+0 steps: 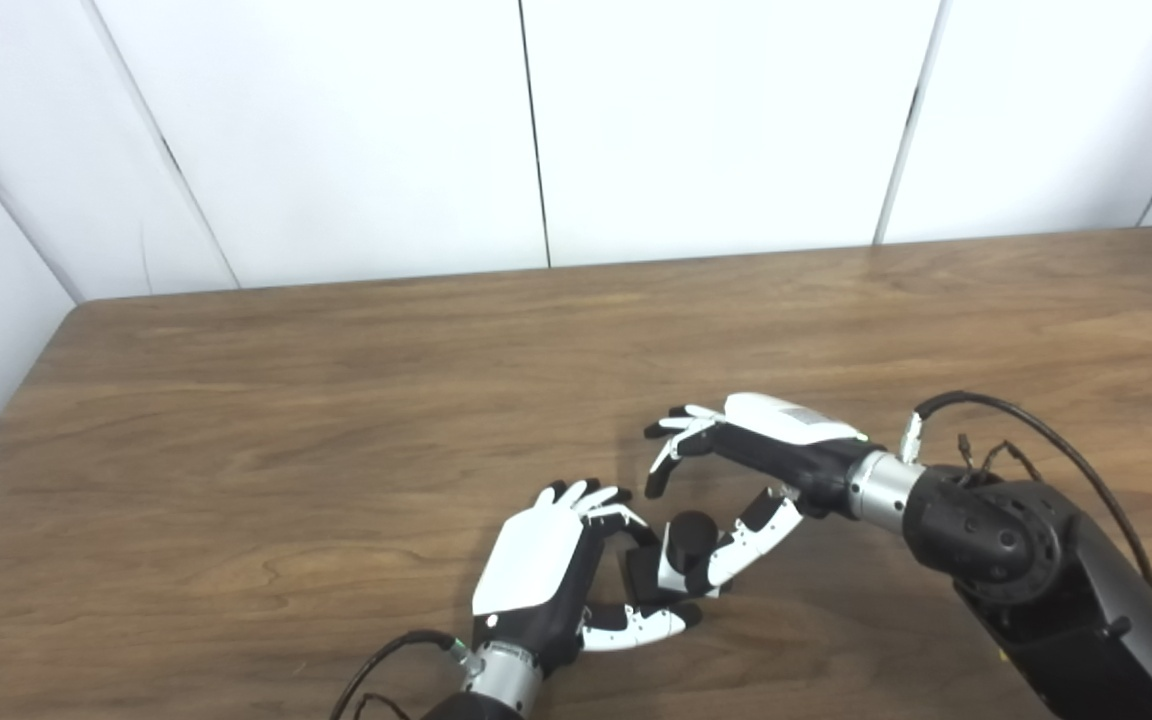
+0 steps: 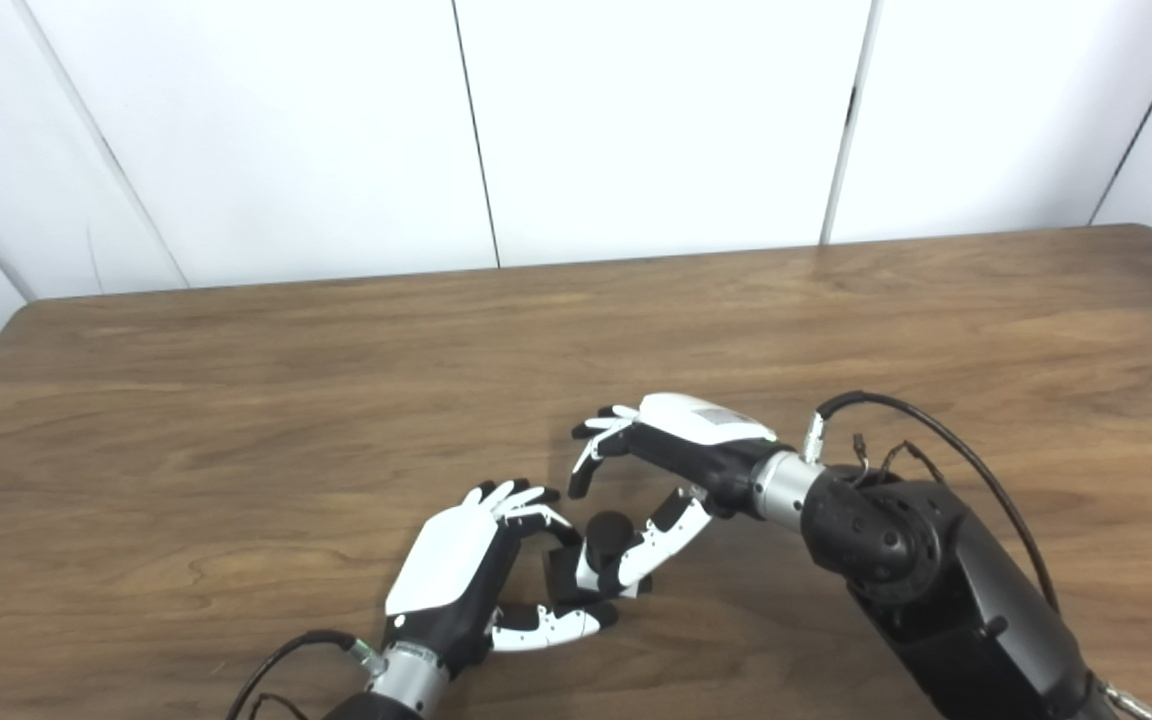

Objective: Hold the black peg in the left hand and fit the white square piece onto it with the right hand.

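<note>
Left hand (image 1: 536,560) sits near the front edge of the table (image 1: 336,400), fingers curled around the base of the black peg (image 1: 688,535) — we judge it held, though the contact is partly hidden. Our right hand (image 1: 736,470) arches over the peg's top with fingers spread and nothing visibly in them; its thumb rests against the peg's side. We see a white square piece under the peg, partly hidden by the fingers. So the hold looks done — the fitting, as far as we can tell, remains.
</note>
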Robot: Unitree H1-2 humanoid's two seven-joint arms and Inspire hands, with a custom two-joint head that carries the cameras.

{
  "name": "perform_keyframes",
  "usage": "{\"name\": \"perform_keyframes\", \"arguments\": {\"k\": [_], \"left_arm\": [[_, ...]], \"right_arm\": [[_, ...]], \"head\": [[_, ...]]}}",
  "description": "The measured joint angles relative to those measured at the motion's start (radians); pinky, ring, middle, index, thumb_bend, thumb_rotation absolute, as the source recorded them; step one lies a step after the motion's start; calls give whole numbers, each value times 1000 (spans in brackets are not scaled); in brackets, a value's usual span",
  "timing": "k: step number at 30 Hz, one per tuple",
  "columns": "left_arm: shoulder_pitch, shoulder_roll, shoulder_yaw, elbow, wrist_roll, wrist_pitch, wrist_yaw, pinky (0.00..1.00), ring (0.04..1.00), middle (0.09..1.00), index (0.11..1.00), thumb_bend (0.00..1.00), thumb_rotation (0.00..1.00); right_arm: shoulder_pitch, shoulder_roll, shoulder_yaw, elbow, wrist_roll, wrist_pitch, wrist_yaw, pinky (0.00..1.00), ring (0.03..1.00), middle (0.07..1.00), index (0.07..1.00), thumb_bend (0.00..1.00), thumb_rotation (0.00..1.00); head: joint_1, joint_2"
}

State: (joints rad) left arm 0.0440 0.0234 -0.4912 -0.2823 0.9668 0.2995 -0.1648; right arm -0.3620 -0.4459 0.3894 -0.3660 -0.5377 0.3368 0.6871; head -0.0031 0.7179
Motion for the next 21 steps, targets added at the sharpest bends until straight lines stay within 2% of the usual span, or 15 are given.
{"name": "perform_keyframes", "arguments": {"k": [14,21], "left_arm": [[0,4,15,-2,-3,-6,-6,987,919,876,820,939,518],[5,5,27,-11,-24,-13,-6,999,940,895,840,942,531]], "right_arm": [[0,1,-14,0,3,0,0,944,1000,940,729,943,345],[0,2,-23,2,4,0,-4,941,1000,940,733,951,355]], "head": [[2,0],[5,-2]]}}
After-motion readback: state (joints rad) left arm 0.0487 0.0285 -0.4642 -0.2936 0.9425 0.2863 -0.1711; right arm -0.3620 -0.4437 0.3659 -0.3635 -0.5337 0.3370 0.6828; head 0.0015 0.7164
